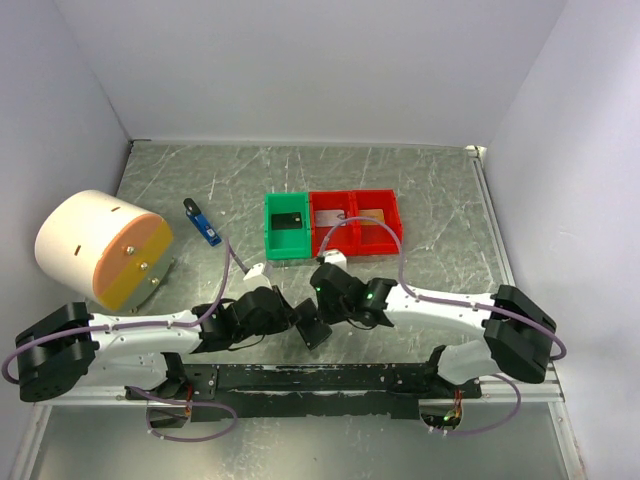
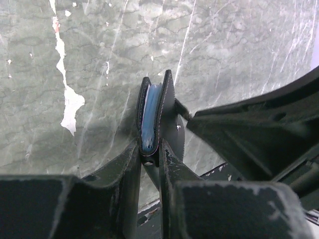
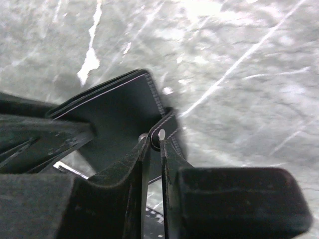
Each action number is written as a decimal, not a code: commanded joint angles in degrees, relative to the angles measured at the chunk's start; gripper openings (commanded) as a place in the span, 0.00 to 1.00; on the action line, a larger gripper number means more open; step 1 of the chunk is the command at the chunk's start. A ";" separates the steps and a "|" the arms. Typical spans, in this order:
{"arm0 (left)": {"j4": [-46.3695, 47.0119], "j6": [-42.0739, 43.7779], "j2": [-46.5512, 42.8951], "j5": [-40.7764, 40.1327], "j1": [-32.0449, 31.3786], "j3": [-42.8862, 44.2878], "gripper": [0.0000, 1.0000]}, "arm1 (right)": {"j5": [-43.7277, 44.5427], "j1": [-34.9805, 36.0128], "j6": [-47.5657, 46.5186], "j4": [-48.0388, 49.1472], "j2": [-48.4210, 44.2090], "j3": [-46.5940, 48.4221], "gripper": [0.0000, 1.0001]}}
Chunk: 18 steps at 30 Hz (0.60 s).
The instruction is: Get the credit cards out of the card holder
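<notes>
The black card holder [image 1: 314, 332] hangs above the table's near middle, held between both arms. My left gripper [image 2: 151, 151] is shut on its left edge. In the left wrist view it stands edge-on with its pale blue sleeves [image 2: 148, 117] showing. My right gripper [image 3: 155, 141] is shut on the holder's stitched snap strap [image 3: 168, 128], beside the black cover [image 3: 119, 107]. Three credit cards lie in the bins: a black one [image 1: 290, 222], a silvery one [image 1: 333, 215] and an orange-gold one [image 1: 372, 213]. Whether a card is inside the sleeves I cannot tell.
A green bin [image 1: 271, 228] and two red bins [image 1: 356, 235] stand in a row behind the grippers. A small blue and black stick [image 1: 203, 225] lies to their left. A large white and orange cylinder [image 1: 100, 248] sits at the far left.
</notes>
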 commanded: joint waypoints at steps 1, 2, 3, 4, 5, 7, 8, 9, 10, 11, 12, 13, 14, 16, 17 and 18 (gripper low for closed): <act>-4.31 2.56 0.06 -0.49 -0.38 0.43 0.07 | -0.01 -3.08 -2.95 0.03 -1.67 -1.75 0.15; -3.99 2.62 0.28 -0.39 -0.36 0.41 0.07 | -0.17 -3.11 -3.38 -0.32 -1.41 -1.40 0.15; -3.78 2.77 0.46 -0.28 -0.40 0.50 0.07 | -0.26 -3.07 -3.67 -0.74 -1.03 -1.02 0.16; -3.53 2.80 0.68 -0.13 -0.38 0.57 0.07 | -0.28 -3.04 -3.98 -1.01 -0.53 -0.78 0.16; -3.44 2.95 0.91 -0.06 -0.39 0.69 0.07 | -0.10 -3.10 -4.24 -1.58 -0.01 -0.54 0.17; -3.51 3.22 1.35 0.15 -0.39 1.16 0.07 | 0.35 -3.11 -4.64 -2.56 0.97 0.00 0.19; -3.65 3.36 1.59 0.30 -0.38 1.37 0.07 | 0.26 -3.05 -4.90 -2.78 1.28 0.17 0.20; -3.82 3.57 1.79 0.43 -0.38 1.61 0.07 | 0.24 -3.09 -4.97 -2.89 1.46 0.29 0.22; -3.97 3.74 1.97 0.50 -0.36 1.78 0.07 | 0.12 -3.11 -5.03 -2.74 1.41 0.28 0.24; -4.09 3.78 2.13 0.53 -0.39 1.88 0.07 | 0.00 -3.11 -5.25 -2.52 1.25 0.25 0.26; -4.10 3.83 2.27 0.57 -0.38 2.00 0.07 | -0.10 -3.04 -5.39 -2.39 1.15 0.24 0.27; -4.12 3.92 2.36 0.61 -0.38 2.05 0.07 | -0.11 -3.07 -5.63 -2.29 1.13 0.34 0.29; -4.08 4.01 2.38 0.62 -0.42 2.11 0.07 | -0.26 -3.11 -5.96 -2.10 1.37 0.58 0.31; -3.90 3.94 2.39 0.62 -0.38 1.96 0.07 | -1.34 -3.10 -6.97 -1.71 1.89 1.10 0.32; -3.79 3.95 2.41 0.62 -0.38 1.84 0.07 | -1.75 -3.10 -7.27 -1.53 2.25 1.31 0.32; -3.78 3.93 2.39 0.66 -0.33 1.82 0.07 | -2.07 -3.10 -7.54 -1.30 2.49 1.45 0.33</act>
